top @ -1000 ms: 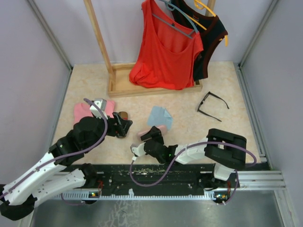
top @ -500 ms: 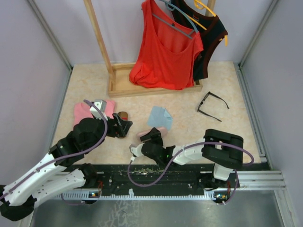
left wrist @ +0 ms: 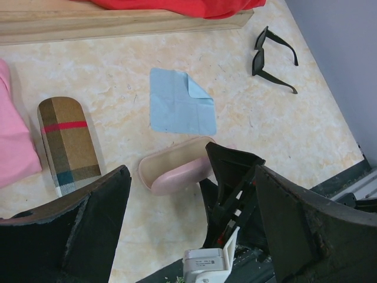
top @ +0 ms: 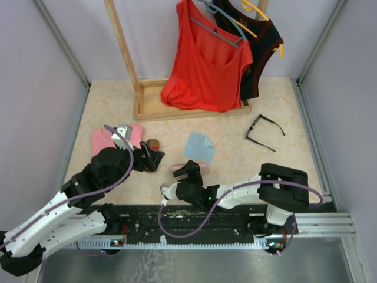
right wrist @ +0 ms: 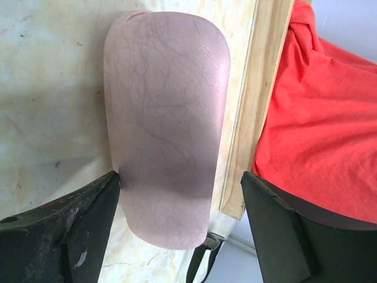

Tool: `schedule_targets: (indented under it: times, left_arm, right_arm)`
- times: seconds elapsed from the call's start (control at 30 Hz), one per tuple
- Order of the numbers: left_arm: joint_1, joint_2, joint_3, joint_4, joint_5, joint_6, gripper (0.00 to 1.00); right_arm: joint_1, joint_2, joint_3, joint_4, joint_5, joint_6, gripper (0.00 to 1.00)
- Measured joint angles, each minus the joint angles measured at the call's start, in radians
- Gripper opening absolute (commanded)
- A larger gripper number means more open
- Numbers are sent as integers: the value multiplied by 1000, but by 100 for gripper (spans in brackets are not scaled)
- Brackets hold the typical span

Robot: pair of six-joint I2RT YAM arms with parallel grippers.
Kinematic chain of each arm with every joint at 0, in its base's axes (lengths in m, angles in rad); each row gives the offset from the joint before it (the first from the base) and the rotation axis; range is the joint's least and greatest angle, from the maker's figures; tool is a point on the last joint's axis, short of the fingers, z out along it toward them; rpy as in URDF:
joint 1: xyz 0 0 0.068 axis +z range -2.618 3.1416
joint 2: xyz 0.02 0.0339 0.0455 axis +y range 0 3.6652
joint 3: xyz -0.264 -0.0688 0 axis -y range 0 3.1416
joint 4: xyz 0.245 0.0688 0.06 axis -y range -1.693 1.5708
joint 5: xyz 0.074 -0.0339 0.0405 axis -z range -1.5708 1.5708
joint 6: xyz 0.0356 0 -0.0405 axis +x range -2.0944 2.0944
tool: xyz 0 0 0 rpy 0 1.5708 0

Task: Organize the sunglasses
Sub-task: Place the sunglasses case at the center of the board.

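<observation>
While the black sunglasses (top: 263,132) sit untouched at right of the top view, nothing's organized yet. Right gripper (top: 189,171) straddles the pink case (right wrist: 165,135) at centre, jaws released, not pinching. Left gripper (top: 154,158) spread wide, empty.

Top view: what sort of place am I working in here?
Likely a walled robot test cell dressed as a wardrobe corner: grey panels around a marble-look tabletop, a wooden rack hanging a red top, with black sunglasses and a pink case lying out.

No legible text or labels anywhere.
</observation>
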Motion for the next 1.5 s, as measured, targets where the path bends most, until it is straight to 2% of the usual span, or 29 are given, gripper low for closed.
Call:
schedule_targets:
  times: [0.27, 0.6, 0.8, 0.93, 1.03, 1.2, 1.33, 1.5]
  left_arm:
    - [0, 0, 0, 0, -5, 3, 92]
    - [0, 13, -6, 0, -10, 2, 92]
    - [0, 44, -18, 5, -9, -5, 92]
    - [0, 68, -38, 10, 0, -9, 92]
    - [0, 94, -53, 21, 18, -21, 89]
    - [0, 145, -112, 61, 67, -47, 85]
    - [0, 178, -154, 74, 93, -67, 84]
    - [0, 180, -166, 90, 100, -80, 84]
  right_arm:
    - [65, -79, -5, -80, 8, 58, 86]
    - [167, -252, -18, -239, -5, 235, 86]
    - [209, -427, -18, -278, -14, 408, 83]
    - [195, -541, -12, -323, 11, 626, 78]
    - [95, -610, 20, -422, -36, 846, 75]
    - [-171, -666, 28, -543, -171, 1135, 71]
    - [-341, -638, 28, -607, -305, 1267, 70]
    - [-537, -531, 28, -592, -442, 1325, 67]
